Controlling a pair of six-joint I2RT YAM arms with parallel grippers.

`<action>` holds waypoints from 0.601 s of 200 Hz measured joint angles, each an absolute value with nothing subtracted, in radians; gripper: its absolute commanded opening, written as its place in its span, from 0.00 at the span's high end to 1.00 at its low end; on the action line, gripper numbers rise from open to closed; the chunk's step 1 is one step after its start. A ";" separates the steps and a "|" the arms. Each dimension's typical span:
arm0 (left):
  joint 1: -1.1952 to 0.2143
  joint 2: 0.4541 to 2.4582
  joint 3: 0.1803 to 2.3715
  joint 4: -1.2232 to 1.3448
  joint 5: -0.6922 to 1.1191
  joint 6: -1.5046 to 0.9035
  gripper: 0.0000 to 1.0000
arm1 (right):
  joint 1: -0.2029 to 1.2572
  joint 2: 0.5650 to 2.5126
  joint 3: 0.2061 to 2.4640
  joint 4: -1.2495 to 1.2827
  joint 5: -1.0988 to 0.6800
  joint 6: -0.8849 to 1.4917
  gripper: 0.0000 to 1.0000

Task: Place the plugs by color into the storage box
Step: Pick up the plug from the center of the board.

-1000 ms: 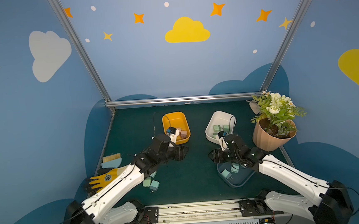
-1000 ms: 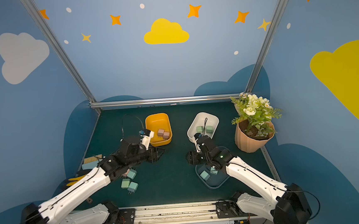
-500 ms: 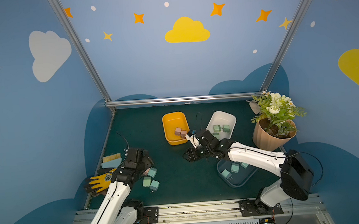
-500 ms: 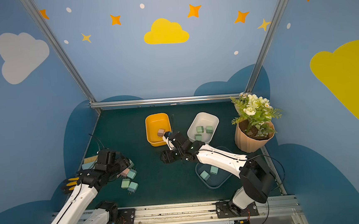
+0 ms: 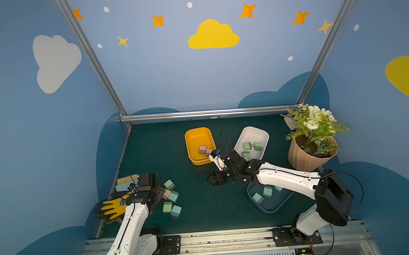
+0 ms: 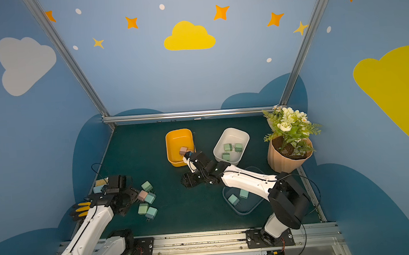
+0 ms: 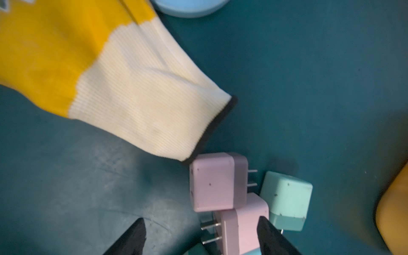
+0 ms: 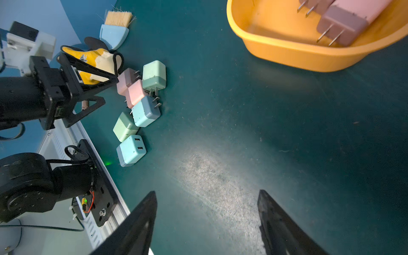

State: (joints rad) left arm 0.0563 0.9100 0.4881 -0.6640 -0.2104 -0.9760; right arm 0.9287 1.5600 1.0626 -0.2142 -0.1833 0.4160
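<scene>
Several loose plugs (image 5: 171,199) in pink, green and teal lie clustered on the green mat at the left. My left gripper (image 5: 159,195) stands open at the cluster. In the left wrist view a pink plug (image 7: 242,227) lies between its spread fingers, unclamped, beside another pink plug (image 7: 214,183) and a teal plug (image 7: 287,196). My right gripper (image 5: 212,179) hangs open and empty over the mat's middle. The yellow box (image 5: 197,139) holds pink plugs (image 5: 203,149), the white box (image 5: 250,134) green plugs (image 5: 246,145), the clear blue box (image 5: 278,208) teal plugs (image 5: 257,198).
A yellow work glove (image 5: 113,207) and a yellow-bristled brush (image 5: 126,182) lie at the left edge, to the left of the left gripper. A potted plant (image 5: 306,158) stands at the right. The right arm stretches above the blue box.
The left arm drew back from the yellow box to the loose plugs and opened its jaws. The right arm swung from the white box toward the middle of the mat.
</scene>
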 measured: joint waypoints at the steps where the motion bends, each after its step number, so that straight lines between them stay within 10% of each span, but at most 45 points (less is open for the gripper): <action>1: 0.057 0.911 0.488 -0.663 -0.210 -0.975 0.21 | 0.928 1.559 1.061 -0.211 -0.183 0.414 0.27; 120: 0.089 1.072 0.502 -0.531 -0.154 -0.836 0.27 | 0.941 1.667 1.204 -0.120 -0.604 0.356 0.32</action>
State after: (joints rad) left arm 0.0895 1.0721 0.5022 -0.5312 -0.1535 -0.8360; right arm 0.9409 1.6669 1.2037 -0.1200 -0.6037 0.3565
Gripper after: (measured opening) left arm 0.728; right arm 0.686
